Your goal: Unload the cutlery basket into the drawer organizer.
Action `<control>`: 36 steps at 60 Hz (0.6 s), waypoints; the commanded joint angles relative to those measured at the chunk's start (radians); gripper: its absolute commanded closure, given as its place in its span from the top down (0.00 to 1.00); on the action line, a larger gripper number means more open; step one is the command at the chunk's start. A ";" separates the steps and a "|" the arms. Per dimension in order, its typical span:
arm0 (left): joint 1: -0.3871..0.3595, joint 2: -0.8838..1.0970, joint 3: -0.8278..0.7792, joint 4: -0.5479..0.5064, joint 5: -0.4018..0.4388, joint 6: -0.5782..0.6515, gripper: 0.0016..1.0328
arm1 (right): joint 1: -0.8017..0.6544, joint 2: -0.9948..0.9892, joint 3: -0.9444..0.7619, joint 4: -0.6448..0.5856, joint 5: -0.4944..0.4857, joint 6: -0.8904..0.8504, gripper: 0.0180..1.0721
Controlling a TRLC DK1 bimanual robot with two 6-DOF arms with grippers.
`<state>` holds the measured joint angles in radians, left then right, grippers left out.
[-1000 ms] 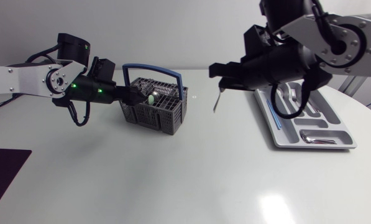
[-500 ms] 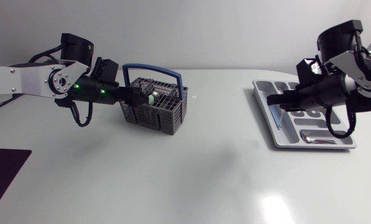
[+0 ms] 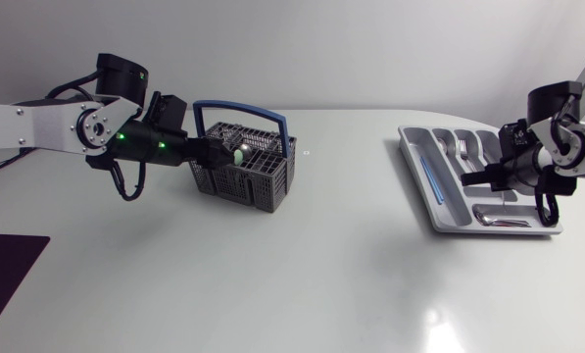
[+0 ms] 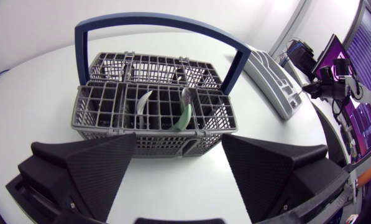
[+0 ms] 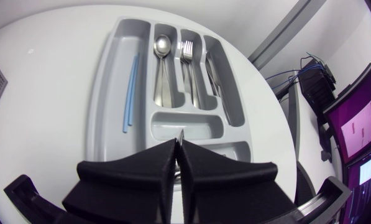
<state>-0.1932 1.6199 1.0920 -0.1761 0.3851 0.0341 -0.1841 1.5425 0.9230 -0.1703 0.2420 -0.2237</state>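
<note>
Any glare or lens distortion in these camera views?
Head view: a bright glare spot on the glossy white table near its front edge. Left wrist view: fisheye bows the grey wire cutlery basket. Right wrist view: the grey plastic drawer organizer looks bowed too.

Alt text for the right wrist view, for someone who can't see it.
The right tool, shut on a thin metal utensil, hangs over a grey drawer organizer. Its slots hold two blue sticks, a spoon, a fork and another metal piece.
</note>
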 commanded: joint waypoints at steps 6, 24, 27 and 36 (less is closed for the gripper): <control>-0.005 0.006 -0.001 -0.003 0.008 0.000 0.93 | -0.035 0.100 -0.046 0.100 0.029 -0.059 0.05; -0.008 0.001 -0.001 -0.003 0.008 0.001 0.93 | -0.041 0.153 -0.065 0.187 0.051 -0.080 0.33; -0.008 0.001 -0.001 -0.003 0.008 0.001 0.93 | -0.035 0.154 -0.072 0.192 0.052 -0.078 0.41; -0.006 0.000 -0.001 -0.003 0.008 0.001 0.93 | -0.029 0.148 -0.062 0.192 0.051 -0.069 0.64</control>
<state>-0.1932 1.6196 1.0920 -0.1761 0.3851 0.0345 -0.2214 1.6779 0.8745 0.0082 0.2855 -0.2855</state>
